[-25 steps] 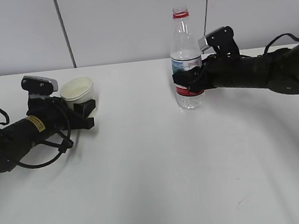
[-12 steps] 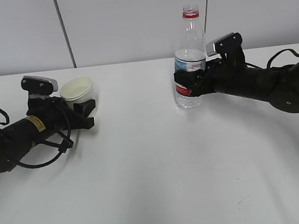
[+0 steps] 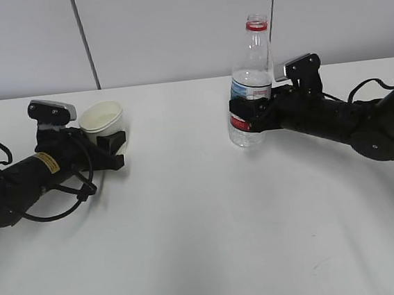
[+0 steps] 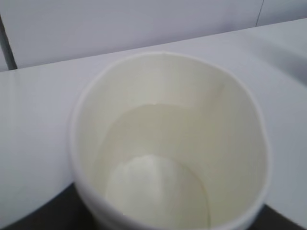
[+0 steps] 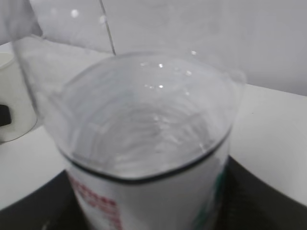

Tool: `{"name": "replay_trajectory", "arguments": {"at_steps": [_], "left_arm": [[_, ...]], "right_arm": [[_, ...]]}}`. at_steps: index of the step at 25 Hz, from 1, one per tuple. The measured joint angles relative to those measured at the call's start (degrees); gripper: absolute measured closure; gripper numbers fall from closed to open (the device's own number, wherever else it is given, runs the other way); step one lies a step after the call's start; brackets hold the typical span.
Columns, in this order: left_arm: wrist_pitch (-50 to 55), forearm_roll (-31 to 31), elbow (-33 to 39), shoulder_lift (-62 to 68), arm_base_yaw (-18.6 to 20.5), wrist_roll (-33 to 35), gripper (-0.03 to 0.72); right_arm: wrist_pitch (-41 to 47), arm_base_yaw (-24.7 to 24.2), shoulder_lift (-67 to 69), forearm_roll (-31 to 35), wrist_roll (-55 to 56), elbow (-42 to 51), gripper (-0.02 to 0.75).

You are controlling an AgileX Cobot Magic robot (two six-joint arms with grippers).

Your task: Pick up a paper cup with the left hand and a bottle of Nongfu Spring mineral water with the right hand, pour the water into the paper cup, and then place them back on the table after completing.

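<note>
The white paper cup (image 3: 101, 116) stands at the left on the table (image 3: 204, 223). My left gripper (image 3: 113, 141), on the arm with the yellow label, is shut around the cup's lower part. The cup (image 4: 168, 158) fills the left wrist view and has water in it. The clear bottle (image 3: 250, 86) has a red neck ring, a white-and-red label and no cap. My right gripper (image 3: 246, 118) is shut on its labelled middle. The bottle leans with its neck to the right, its base at or just above the table. The water (image 5: 144, 124) fills the lower part of the bottle.
A grey panelled wall (image 3: 172, 31) runs behind the table. Loose black cables (image 3: 56, 203) hang by the left arm. The cup shows at the left edge of the right wrist view (image 5: 14, 110).
The right arm has tipped the bottle so its neck has moved to the right and a little down. The left arm and the cup have not moved.
</note>
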Motion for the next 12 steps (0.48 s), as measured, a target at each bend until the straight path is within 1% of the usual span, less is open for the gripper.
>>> {"name": "replay_trajectory", "arguments": {"at_steps": [12], "left_arm": [[0.1,-0.1,0.0,0.0,0.0,0.0,0.316]], "right_arm": [[0.0,0.0,0.0,0.0,-0.1,0.0,0.29]]}}
